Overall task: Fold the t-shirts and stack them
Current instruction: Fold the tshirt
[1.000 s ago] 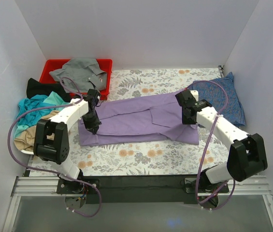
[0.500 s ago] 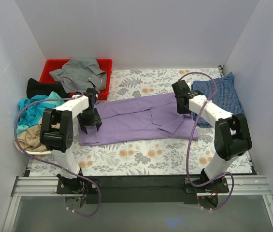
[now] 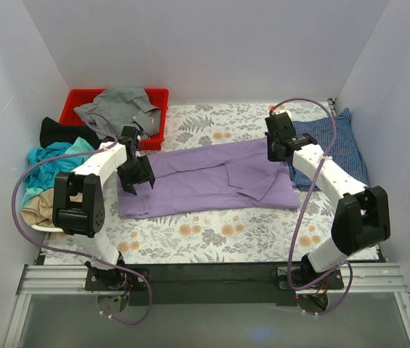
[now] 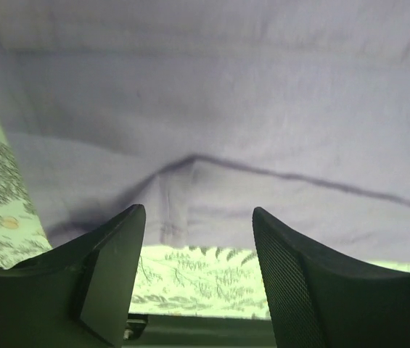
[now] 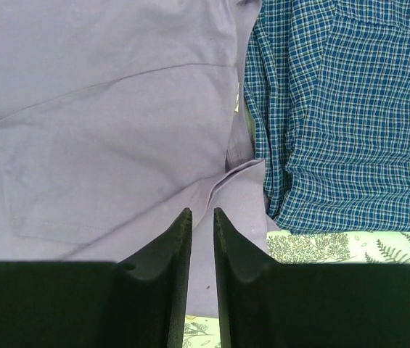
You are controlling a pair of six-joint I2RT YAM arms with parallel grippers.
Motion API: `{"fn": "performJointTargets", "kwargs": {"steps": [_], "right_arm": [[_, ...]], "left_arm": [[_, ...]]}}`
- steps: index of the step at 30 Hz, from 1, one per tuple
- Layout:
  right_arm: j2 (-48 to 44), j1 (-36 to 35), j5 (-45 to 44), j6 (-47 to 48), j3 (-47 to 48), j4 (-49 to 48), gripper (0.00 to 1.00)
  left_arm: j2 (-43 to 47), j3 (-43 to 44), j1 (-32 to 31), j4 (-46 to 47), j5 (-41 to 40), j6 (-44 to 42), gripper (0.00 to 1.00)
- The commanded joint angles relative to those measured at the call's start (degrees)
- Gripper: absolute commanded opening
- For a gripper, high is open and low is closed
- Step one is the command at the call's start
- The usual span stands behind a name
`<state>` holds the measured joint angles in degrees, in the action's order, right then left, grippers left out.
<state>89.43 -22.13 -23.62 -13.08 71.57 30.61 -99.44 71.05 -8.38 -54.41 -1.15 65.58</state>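
A lavender t-shirt (image 3: 212, 181) is laid out flat across the middle of the overhead view, on a floral table cover (image 3: 212, 232). It is folded lengthwise into a long band, with one flap doubled over toward its right end. It appears to be kept spread out so that the next fold can be made cleanly.

The left gripper (image 3: 136, 177) is poised over the band's left end. In the left wrist view its jaws are seen standing well apart, with purple cloth and some of the floral table cover beneath them; nothing is held. The right gripper (image 3: 277, 148) is positioned at the band's upper right corner. In the right wrist view its jaws are parted by just a narrow slit, and nothing is caught between them. One gripper is stationed at each end, probably so that the shirt can be taken by both ends at once.

A blue checked shirt (image 3: 335, 148) is lying folded at the right edge of the frame, just beside the lavender one and touching it; it is judged to be the start of the stack. In the upper left, a grey shirt (image 3: 117, 105) is draped over a red bin (image 3: 157, 94). Below it, at the left edge, a black shirt (image 3: 59, 130), a teal shirt (image 3: 48, 159) and a tan shirt (image 3: 41, 206) are heaped unfolded, apparently waiting their turn.
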Motion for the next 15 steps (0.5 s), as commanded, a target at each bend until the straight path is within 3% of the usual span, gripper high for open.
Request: {"fn": "performJointTargets", "kwargs": {"steps": [1, 15], "right_arm": [[-2.59, 0.24, 1.38, -0.98, -1.96, 0.76, 0.24], [-5.93, 0.16, 3.14, -2.47, -6.88, 0.94, 0.24]], "left_arm": [[4.08, -3.54, -0.67, -1.22, 8.18, -1.42, 0.59], [3.81, -9.87, -3.39, -2.54, -6.58, 1.65, 0.56]]}}
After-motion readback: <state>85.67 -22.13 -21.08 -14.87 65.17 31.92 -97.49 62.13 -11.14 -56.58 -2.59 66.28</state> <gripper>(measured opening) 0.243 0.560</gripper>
